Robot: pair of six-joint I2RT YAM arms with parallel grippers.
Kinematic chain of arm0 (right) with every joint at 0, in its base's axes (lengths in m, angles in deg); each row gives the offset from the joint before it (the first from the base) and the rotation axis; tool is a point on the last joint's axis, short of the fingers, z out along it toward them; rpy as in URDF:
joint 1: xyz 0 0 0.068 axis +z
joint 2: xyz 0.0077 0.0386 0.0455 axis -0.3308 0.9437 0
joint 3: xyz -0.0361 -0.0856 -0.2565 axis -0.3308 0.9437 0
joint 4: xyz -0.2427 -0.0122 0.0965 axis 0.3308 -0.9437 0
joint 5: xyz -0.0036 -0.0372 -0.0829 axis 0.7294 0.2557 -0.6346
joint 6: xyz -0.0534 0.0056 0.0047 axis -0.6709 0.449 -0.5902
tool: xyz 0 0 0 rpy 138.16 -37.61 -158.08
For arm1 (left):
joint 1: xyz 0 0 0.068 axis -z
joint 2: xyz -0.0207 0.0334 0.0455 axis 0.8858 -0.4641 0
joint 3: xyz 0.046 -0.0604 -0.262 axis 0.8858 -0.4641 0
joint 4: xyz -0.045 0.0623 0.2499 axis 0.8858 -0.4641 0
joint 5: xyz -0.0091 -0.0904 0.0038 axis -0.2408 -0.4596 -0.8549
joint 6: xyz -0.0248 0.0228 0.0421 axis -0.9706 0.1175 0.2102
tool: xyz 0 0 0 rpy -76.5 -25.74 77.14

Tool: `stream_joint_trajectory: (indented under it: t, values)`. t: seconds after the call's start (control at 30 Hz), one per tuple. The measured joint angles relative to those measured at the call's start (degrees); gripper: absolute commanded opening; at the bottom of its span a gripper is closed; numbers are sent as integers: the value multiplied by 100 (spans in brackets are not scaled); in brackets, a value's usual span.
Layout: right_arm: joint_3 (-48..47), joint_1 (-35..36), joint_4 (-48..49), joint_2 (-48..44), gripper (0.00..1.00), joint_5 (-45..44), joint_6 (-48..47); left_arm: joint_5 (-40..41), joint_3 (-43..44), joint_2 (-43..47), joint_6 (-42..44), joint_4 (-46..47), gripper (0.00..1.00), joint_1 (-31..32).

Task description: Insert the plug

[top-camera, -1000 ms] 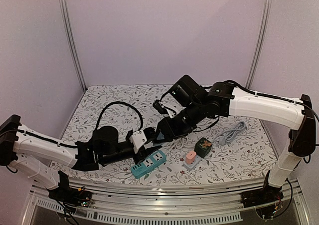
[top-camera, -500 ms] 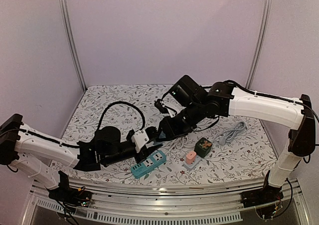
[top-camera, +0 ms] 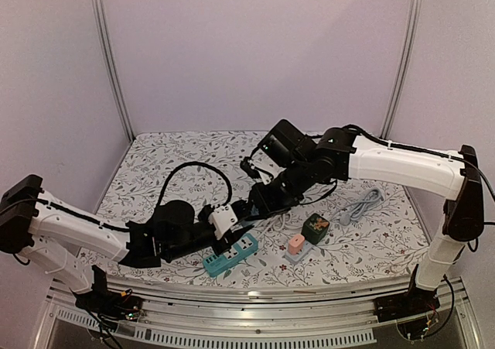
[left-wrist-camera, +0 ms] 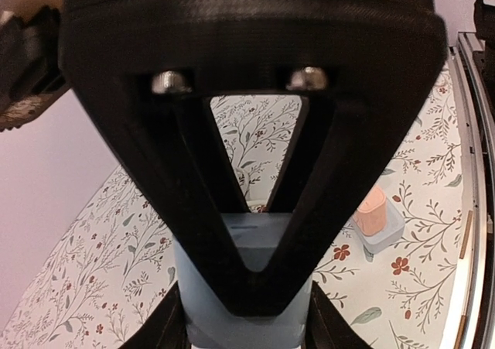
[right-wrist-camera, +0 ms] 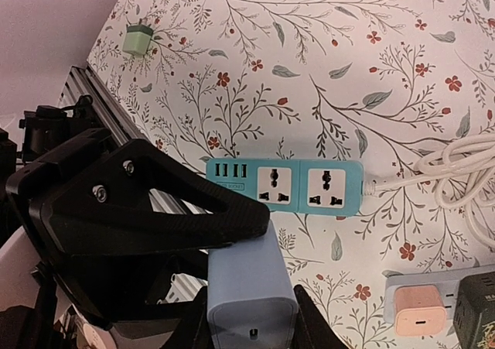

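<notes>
White cloth with a print of twigs and small red flowers covered the table (top-camera: pixel 155 163). The left arm (top-camera: pixel 77 229) reached in low from the left side, and the right arm (top-camera: pixel 402 163) came over from the right and bent down to the middle, so the two grippers met there. A black cable (top-camera: pixel 186 165) made a loop behind the left arm, and a grey cable (top-camera: pixel 362 204) lay coiled on the right. A white cable (top-camera: pixel 272 224) lay loose near the middle of the cloth.

A teal power strip (top-camera: pixel 230 254) lay flat near the front edge, with its two sockets and its small ports facing up. The plug (top-camera: pixel 225 220), a pale block, was in the air just beside the far edge of this strip, not yet in a socket.

The left gripper (top-camera: pixel 212 228) was closed on the plug from the left; in its wrist view the block sat between its fingers (left-wrist-camera: pixel 172 326). The right gripper (top-camera: pixel 249 208) was also closed on the same plug from the other side, with the block between its own fingers (right-wrist-camera: pixel 308 322).

A dark green cube (top-camera: pixel 315 225) stood to the right of the strip, and a pink charger (top-camera: pixel 296 243) on a grey base stood just beside the cube. A small light green block (right-wrist-camera: pixel 139 38) lay apart near the table edge.
</notes>
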Motion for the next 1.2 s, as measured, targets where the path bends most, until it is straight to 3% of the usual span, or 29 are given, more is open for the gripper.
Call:
stream_joint_trajectory:
  t: [0.07, 0.13, 0.33, 0.53, 0.93, 1.2]
  values:
    - [-20, -7, -9, 24, 0, 7, -44, 39, 0, 0, -11, -4, 57, 7]
    - [-83, -7, -31, 68, 0, 7, -83, 98, -2, 0, -33, -7, 69, 15]
    - [-214, 0, -138, 190, 0, 122, -389, 184, -116, 170, -122, 52, 88, 48]
    - [-380, -7, -391, 190, 0, -61, -1097, 157, -409, 697, -289, 26, 89, 50]
    - [-472, -7, -1034, 190, 0, -828, -3379, 157, -1165, 2162, -973, -350, 88, 55]
    - [-831, -7, -1652, 190, 0, -1436, -4688, 616, -1211, 2577, -1746, -1027, 87, 55]
